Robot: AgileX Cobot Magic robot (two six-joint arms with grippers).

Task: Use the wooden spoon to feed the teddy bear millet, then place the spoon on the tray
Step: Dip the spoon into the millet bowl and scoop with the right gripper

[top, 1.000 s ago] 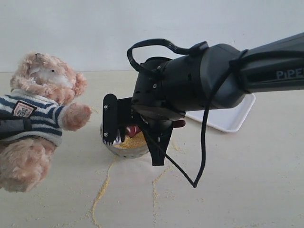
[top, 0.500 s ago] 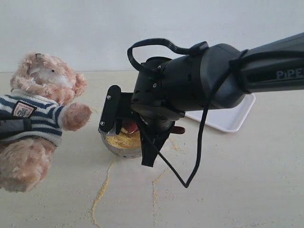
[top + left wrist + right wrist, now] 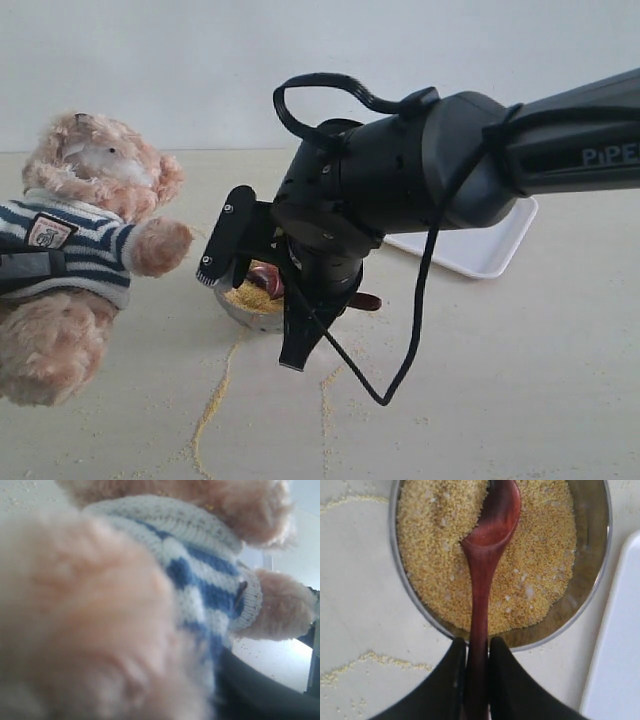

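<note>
The teddy bear [image 3: 90, 230] leans at the left, one paw stretched toward the metal bowl [image 3: 243, 308] of millet [image 3: 540, 555]. My right gripper [image 3: 477, 650] is shut on the handle of the wooden spoon [image 3: 487, 545]. The spoon's oval bowl rests tip-down in the millet. In the exterior view the spoon [image 3: 268, 281] shows under the right gripper [image 3: 290, 292], which hangs over the bowl. The white tray [image 3: 490, 250] lies behind the right arm. Bear fur and striped shirt [image 3: 200, 580] fill the left wrist view. A dark finger [image 3: 25, 268] of the left gripper grips the bear's side.
Thin trails of loose millet [image 3: 215, 390] run over the table in front of the bowl, and another trail [image 3: 370, 657] lies beside it. A black cable [image 3: 400, 375] loops down from the right arm. The tray's edge [image 3: 620, 645] lies close to the bowl rim [image 3: 600, 575].
The right gripper has swung left and tilted down over the bowl, carrying the spoon deeper toward the millet. The bear and the left gripper have stayed put.
</note>
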